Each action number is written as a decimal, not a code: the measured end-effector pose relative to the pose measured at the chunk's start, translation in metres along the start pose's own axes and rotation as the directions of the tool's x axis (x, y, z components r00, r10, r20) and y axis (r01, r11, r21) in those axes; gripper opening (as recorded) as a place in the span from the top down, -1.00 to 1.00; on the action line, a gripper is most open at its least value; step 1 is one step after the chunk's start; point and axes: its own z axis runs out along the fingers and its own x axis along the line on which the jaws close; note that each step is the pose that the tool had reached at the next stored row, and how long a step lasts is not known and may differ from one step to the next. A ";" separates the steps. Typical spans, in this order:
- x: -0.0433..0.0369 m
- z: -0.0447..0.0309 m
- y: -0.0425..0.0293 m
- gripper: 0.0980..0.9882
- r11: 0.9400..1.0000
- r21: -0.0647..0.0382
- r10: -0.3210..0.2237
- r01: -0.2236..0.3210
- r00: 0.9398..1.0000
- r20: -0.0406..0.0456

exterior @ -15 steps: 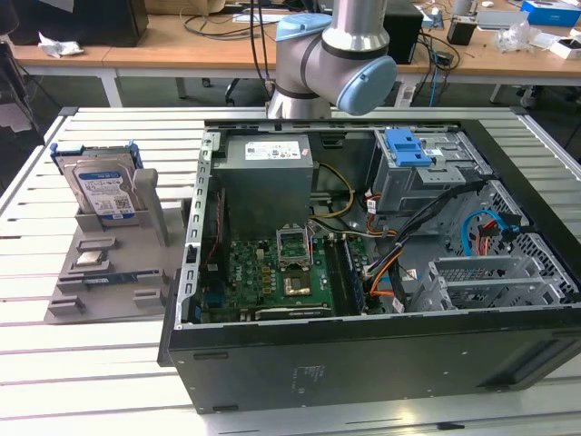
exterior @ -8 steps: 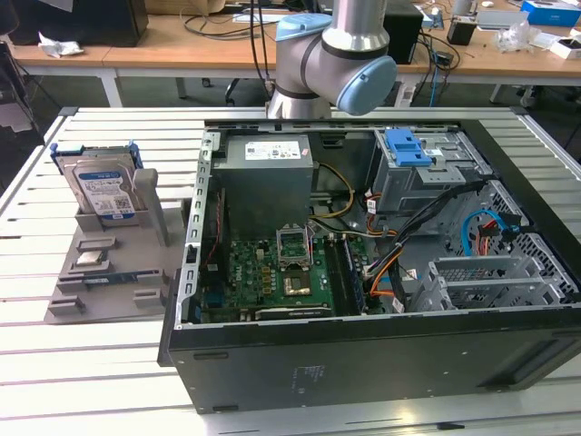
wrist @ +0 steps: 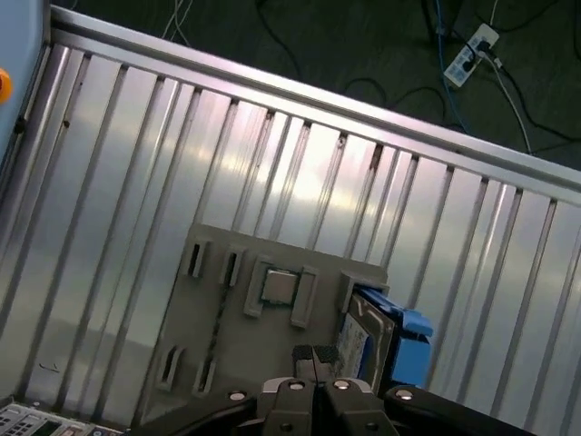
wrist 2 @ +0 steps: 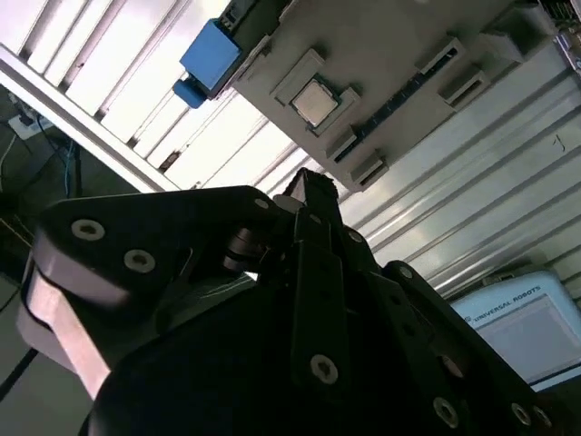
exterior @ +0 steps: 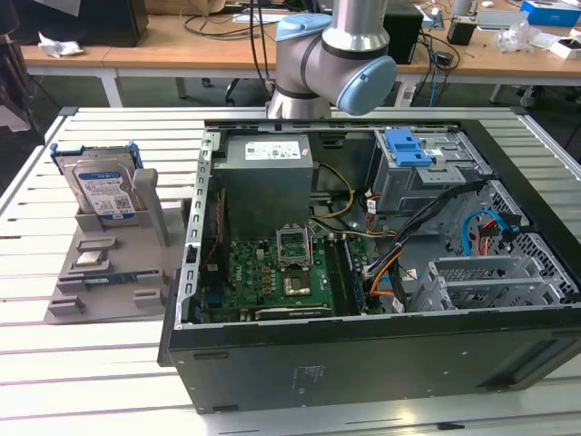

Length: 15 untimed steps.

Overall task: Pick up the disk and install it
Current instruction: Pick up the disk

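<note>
Beyond my closed gripper [wrist: 313, 356], I saw the disk [exterior: 103, 189] upright in the gray holder [exterior: 109, 282], white-and-blue label [exterior: 111, 205] unreadable.

my arm [exterior: 338, 56]: silver-grey tube sections with light blue joint caps [exterior: 368, 86]. my gripper [wrist: 314, 352]: matte black body and linkage bars, round silver screws [wrist 2: 324, 368] at each pivot, two narrow black fingers [wrist: 304, 356].

Blue-railed disk [exterior: 103, 188], upright, apparently slotted in stand [exterior: 136, 254]

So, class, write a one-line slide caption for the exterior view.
The disk stands upright in a grey holder beside the open computer case, robot arm behind.
</note>
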 end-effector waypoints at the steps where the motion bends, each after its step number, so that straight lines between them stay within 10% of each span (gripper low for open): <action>1: 0.0000 0.0001 0.0000 0.98 1.000 0.001 0.021 -0.021 1.000 0.001; 8: 0.0000 0.0003 0.0000 0.98 0.989 0.003 0.148 -0.148 0.989 0.006; 15: 0.0000 0.0008 0.0000 0.98 0.963 0.005 0.268 -0.268 0.963 0.012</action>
